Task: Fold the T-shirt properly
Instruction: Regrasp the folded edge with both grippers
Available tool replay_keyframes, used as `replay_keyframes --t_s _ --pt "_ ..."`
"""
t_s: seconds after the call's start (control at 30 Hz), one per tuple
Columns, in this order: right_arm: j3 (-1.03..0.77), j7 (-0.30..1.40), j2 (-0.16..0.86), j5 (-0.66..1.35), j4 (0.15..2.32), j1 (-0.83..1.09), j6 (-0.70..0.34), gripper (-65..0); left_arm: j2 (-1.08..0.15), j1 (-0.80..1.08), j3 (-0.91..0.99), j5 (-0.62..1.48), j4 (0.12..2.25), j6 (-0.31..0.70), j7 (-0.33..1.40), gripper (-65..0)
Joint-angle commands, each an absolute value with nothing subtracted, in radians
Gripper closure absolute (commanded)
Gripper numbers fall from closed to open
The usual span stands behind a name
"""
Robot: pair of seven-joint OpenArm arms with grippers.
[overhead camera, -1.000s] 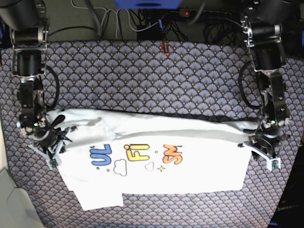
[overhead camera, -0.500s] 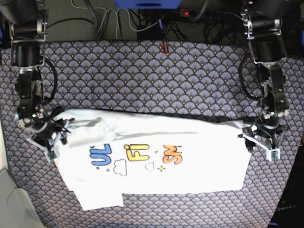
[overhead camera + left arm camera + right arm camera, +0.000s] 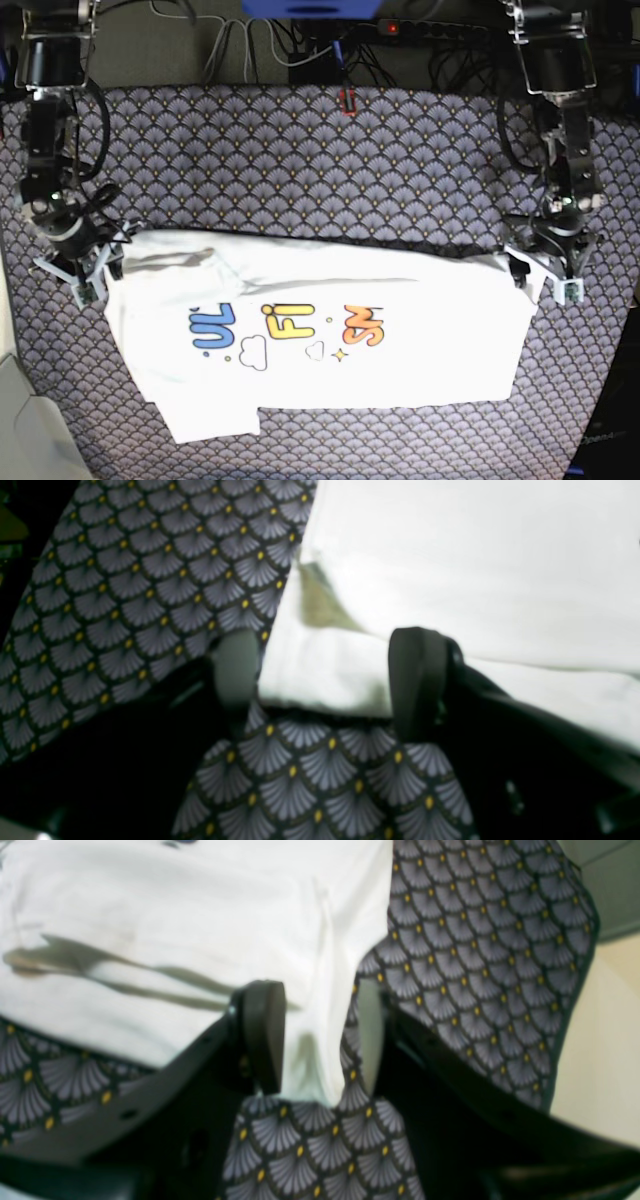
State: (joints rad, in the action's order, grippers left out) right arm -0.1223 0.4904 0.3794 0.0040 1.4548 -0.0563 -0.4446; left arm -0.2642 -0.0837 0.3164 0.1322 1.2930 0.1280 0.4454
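we see the t-shirt [image 3: 330, 340] lying folded on the scale-patterned cloth [image 3: 300, 160], print up, left gripper [image 3: 545, 275] spread at its one end, right gripper [image 3: 85, 270] spread at the other, neither pinching fabric

My robot has two thin arms made of black and dark grey metal parts stacked one after another. The right arm [image 3: 45, 130] has a fat round black motor block near the top, and so does the left arm [image 3: 562, 110]. Black cables loop out beside each arm. Down low, each arm ends in a gripper with small pale plates at its tips: the right gripper [image 3: 78, 262] and the left gripper [image 3: 545, 272]. Up close, the left gripper's fingers are flat black paddles with rounded ends. One right finger [image 3: 417, 680] is black, and its partner looks pale grey.
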Motion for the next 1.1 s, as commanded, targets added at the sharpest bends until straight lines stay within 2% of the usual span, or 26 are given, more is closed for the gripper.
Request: replay_keyframes --t_s 0.0,0.17,0.4,0.73,0.8,1.0,1.07 --pt "-0.137 0.470 0.390 0.007 1.477 -0.064 -0.437 -25.6 -0.266 -0.099 0.343 0.130 1.296 0.122 0.421 -40.9" --pt "-0.153 0.470 0.389 0.007 1.481 -0.038 -0.437 -25.6 -0.251 -0.117 0.392 0.130 1.237 0.124 0.417 -40.9" --pt "-0.168 0.470 0.392 0.007 1.483 -0.012 -0.437 -25.6 -0.251 -0.154 0.389 0.130 1.102 0.124 0.298 -40.9" --pt "-0.182 0.470 0.395 0.007 1.483 -0.008 -0.437 -25.6 -0.249 -0.170 0.389 0.130 1.024 0.125 0.291 -40.5" --pt "-0.205 0.470 0.395 0.007 1.483 -0.008 -0.437 -25.6 -0.249 -0.180 0.389 0.130 1.009 0.125 0.271 -36.1" --pt "-0.255 0.470 0.395 0.007 1.483 -0.008 -0.440 -25.6 -0.251 -0.189 0.389 0.130 0.944 0.125 0.237 -7.4" --pt "-0.262 0.470 0.395 0.007 1.491 -0.007 -0.440 -25.6 -0.251 -0.189 0.389 0.130 0.943 0.125 0.237 0.0"
